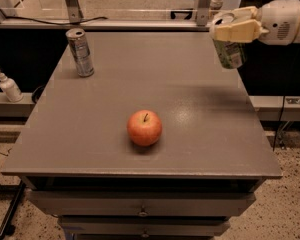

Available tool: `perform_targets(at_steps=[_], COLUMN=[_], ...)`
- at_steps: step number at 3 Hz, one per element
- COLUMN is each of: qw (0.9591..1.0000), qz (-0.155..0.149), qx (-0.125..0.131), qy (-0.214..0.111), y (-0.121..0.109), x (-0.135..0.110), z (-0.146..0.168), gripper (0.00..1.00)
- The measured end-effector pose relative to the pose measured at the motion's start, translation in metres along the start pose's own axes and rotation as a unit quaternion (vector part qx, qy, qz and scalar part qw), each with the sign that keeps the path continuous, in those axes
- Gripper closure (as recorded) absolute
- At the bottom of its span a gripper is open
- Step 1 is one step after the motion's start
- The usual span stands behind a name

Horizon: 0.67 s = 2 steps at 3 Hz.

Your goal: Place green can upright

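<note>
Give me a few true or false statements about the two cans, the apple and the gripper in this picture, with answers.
1. The green can stands on the table. False: the gripper holds it in the air at the table's far right edge.
2. The apple sits on the table, apart from both cans. True.
3. The silver can lies on its side. False: it stands upright near the far left corner.
4. A white bottle stands off the table, to its left. True.
</note>
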<state>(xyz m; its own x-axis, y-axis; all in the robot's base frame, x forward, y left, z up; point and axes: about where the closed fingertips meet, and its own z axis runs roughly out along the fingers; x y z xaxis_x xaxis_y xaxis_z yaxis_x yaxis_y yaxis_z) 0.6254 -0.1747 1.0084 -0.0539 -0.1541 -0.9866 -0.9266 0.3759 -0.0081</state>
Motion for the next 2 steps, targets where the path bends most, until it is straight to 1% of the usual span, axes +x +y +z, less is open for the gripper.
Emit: perform_targets(at_steps=[1, 2], qw=[0.9989, 0.9987], qz=[-0.010, -0.011], qx=[-0.009, -0.010], qy=[-0.045, -0.049], y=[0.0028, 0.0035], x=[-0.0044, -0.0056], z=[-0.0165, -0.0173], gripper=[1.00, 1.00])
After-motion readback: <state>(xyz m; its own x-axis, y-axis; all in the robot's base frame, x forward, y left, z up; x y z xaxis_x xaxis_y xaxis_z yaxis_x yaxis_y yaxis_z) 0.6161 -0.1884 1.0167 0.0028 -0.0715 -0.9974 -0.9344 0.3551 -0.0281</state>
